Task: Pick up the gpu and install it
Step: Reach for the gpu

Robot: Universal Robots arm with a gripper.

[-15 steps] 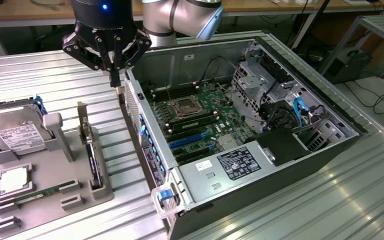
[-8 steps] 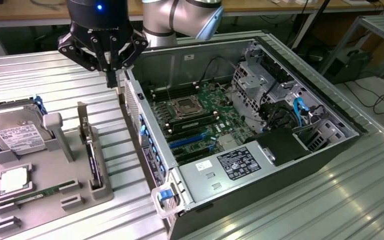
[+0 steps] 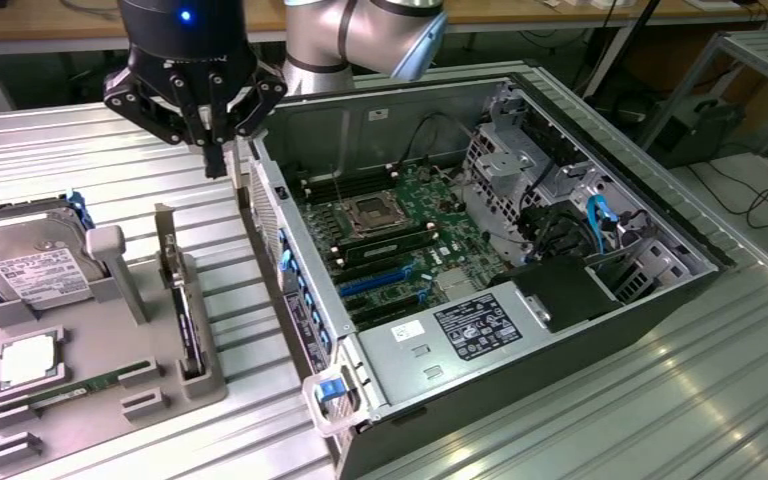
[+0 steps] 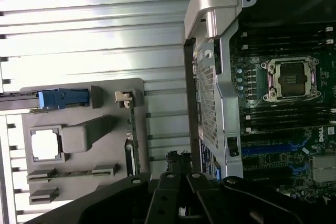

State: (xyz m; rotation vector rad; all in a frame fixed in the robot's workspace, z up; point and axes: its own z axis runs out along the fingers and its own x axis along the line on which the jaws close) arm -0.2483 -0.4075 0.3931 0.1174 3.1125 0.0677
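The gpu [image 3: 179, 305] stands on edge in a slot of the grey holder tray [image 3: 157, 400], its silver end bracket pointing up at the far end. In the wrist view the gpu [image 4: 134, 140] appears edge-on as a thin green strip. My gripper [image 3: 213, 158] hangs above the table, beyond the gpu's bracket end, between the tray and the open computer case [image 3: 518, 300]. Its fingers are shut together with nothing between them. The gripper [image 4: 178, 182] is also in the wrist view, with the gpu a little to one side of it.
In the tray there are also a silver hard drive [image 3: 31, 268] with a white label, a square processor chip [image 3: 24, 362] and a narrow green memory stick [image 3: 84, 388]. The case wall [image 3: 271, 215] stands close beside the gripper. Inside lies the motherboard [image 3: 398, 235] with blue slots [image 3: 377, 282].
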